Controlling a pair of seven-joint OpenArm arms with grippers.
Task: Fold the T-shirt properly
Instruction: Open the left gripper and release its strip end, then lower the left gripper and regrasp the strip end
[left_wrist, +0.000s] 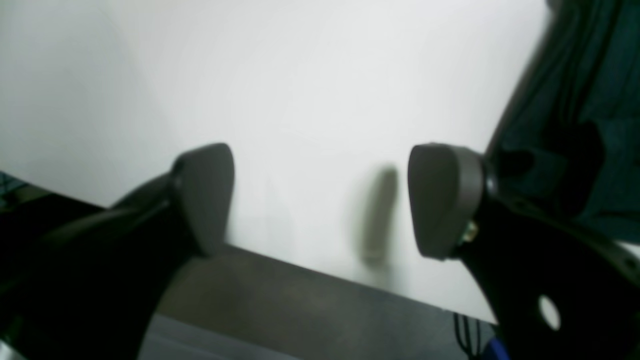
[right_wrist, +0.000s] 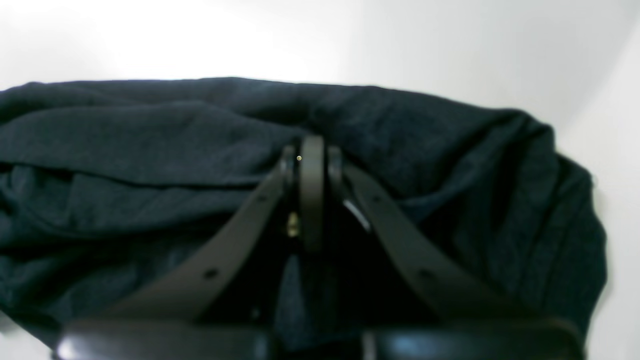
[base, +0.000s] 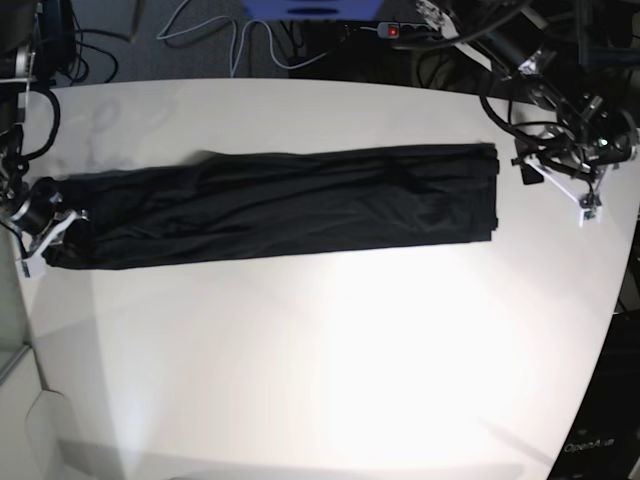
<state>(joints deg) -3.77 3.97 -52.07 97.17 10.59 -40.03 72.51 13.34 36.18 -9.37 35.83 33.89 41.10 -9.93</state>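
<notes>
I see the T-shirt laid as a long narrow band across the white counter. My left pincer stands wide open and empty just beside one end. My right pincer is clamped together against the fabric at the opposite end; whether cloth is caught, I cannot tell.

Robotics lab, white table, floor cables

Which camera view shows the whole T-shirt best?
The base view: the T-shirt lies as one long black band across the white table, both ends visible. The right wrist view shows only one bunched end, and the left wrist view only a dark edge.
</notes>
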